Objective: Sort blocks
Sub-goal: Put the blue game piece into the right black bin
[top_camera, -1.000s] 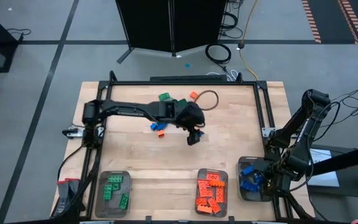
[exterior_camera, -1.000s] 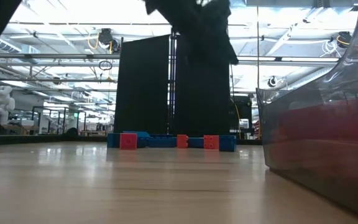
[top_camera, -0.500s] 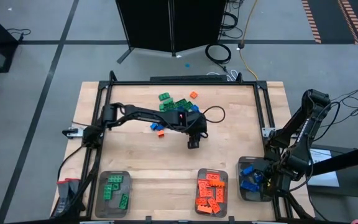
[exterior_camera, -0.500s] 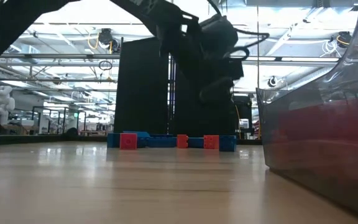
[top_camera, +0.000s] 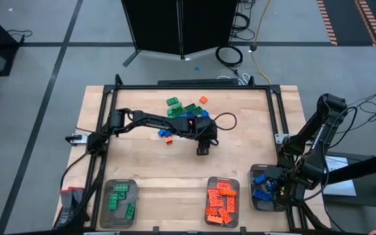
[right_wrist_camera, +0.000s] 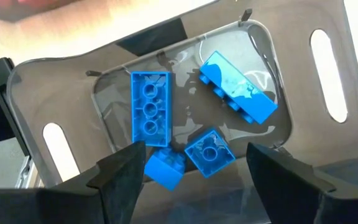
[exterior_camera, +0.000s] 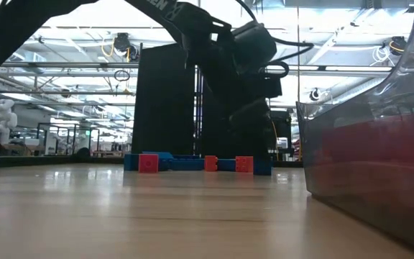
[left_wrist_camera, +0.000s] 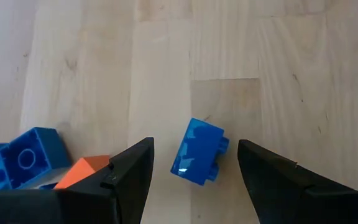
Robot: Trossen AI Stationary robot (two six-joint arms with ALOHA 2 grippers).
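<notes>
My left gripper [top_camera: 203, 150] is open and low over the table's middle. In the left wrist view its fingers [left_wrist_camera: 132, 171] stand on either side of a small blue block [left_wrist_camera: 197, 152] that lies on its side on the wood, and they do not touch it. Loose green, blue and orange blocks [top_camera: 185, 111] lie behind it toward the far edge. My right gripper [top_camera: 281, 186] is open and empty above the blue tray [top_camera: 258, 173]. Several blue blocks [right_wrist_camera: 149, 109] lie in that tray.
A tray of green blocks [top_camera: 119, 202] and a tray of orange blocks [top_camera: 222, 202] stand along the near edge. Two blue blocks [left_wrist_camera: 23, 155] and an orange block [left_wrist_camera: 86, 169] lie close beside my left gripper. A black cable [top_camera: 224, 121] loops over the table by the pile.
My left gripper has come down toward the table beside the loose blocks and now stands low over the blue block. The arm has dropped with it. My right arm has kept still.
</notes>
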